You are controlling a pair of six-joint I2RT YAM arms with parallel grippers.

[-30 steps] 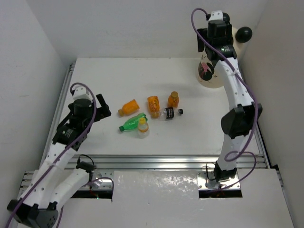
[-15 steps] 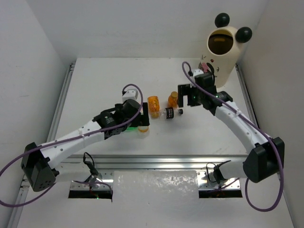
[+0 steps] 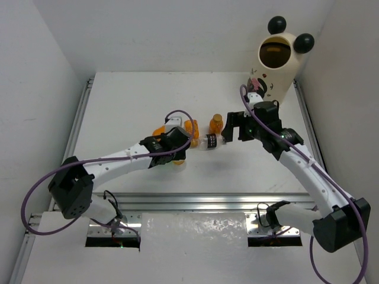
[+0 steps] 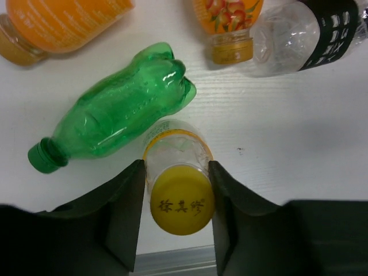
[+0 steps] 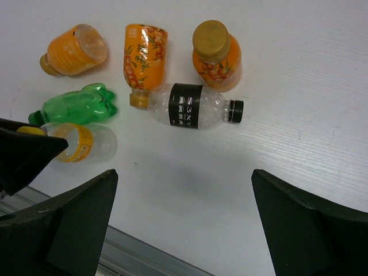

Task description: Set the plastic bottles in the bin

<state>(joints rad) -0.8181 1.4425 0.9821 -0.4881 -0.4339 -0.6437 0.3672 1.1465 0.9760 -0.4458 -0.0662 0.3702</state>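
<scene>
Left hand (image 4: 176, 167) grips the yellow-capped bottle (image 4: 179, 192) at its cap end; the bottle stands on the tabletop (image 3: 130, 100) just beside the green bottle (image 4: 115, 118). Judged light, thin-walled and slick, so the stiffer neck suits. Right hand (image 5: 184, 172) is spread, empty, above the black-labelled bottle (image 5: 187, 106). The bin (image 3: 278, 74) stands upright at far right.

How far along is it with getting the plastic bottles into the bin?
Done: nothing confirmable; inside the bin nothing can be made out. In hand: the left end effector brackets the yellow-capped bottle, touching both sides, though it stands on the table; the right end effector hangs open near the black-labelled bottle. Left: all six visible bottles, including the green bottle and three orange bottles.
</scene>
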